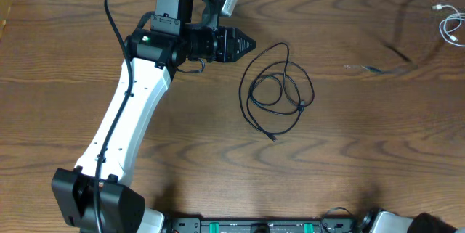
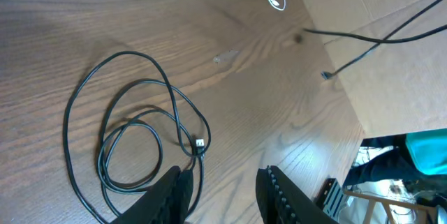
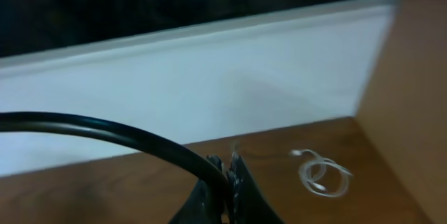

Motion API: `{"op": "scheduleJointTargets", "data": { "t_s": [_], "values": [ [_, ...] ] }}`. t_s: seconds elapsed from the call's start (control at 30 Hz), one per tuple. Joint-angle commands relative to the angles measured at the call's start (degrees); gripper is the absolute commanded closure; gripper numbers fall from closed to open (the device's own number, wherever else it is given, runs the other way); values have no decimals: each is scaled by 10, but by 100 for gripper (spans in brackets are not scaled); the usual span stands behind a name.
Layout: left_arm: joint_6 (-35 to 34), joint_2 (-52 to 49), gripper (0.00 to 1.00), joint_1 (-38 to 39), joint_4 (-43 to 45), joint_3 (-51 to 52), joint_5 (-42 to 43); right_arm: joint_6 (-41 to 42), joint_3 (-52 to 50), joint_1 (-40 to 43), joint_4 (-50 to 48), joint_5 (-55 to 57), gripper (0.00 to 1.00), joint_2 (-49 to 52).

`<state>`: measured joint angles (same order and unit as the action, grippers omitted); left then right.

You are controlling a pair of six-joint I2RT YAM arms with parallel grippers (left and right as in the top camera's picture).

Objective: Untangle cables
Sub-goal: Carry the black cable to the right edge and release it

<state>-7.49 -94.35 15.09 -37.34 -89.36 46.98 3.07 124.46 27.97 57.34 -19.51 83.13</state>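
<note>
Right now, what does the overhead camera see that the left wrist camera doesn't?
Only overhead: the whole white left arm and the left end effector from above. Only left wrist: the table edge with something teal beyond it, and the end effector's open fingers up close. Both: the looped black cable, the white cable far away, and a second black cable.

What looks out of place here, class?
One black cable is raised above the table at its far right corner, pinched in the right gripper; the looped black cable and the white cable lie flat.
</note>
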Motion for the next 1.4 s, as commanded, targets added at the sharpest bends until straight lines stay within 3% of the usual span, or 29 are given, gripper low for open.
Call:
{"op": "scheduleJointTargets", "data": {
  "t_s": [0.0,0.2,0.4,0.57,0.87,1.17,1.2,1.23,1.27,1.33,1.37],
  "values": [
    [2,0,65,-3,-2,2,-2,27,3,47,1,-18,99,28],
    [2,0,64,-3,-18,2,-43,56,3,112,-16,14,99,111],
    [2,0,64,-3,-24,2,-61,72,3,146,-126,72,99,175],
    [2,0,64,-3,-18,2,-61,87,3,159,-176,203,99,198],
    [2,0,64,-3,-20,2,-61,112,-1,202,-154,223,99,301],
    [-2,0,64,-3,-16,2,-76,139,-1,204,-67,223,97,440],
    [-2,0,64,-3,-16,2,-76,139,-1,204,-63,221,66,455],
    [-2,0,64,-3,-16,2,-76,141,-1,204,-60,218,49,464],
    [-2,0,64,-3,-16,2,-76,143,-1,204,-57,202,18,473],
    [-2,0,64,-3,-16,2,-76,143,-1,204,-55,184,1,473],
    [-2,0,64,-3,-16,2,-76,143,-1,204,-57,174,1,468]
  ]
}}
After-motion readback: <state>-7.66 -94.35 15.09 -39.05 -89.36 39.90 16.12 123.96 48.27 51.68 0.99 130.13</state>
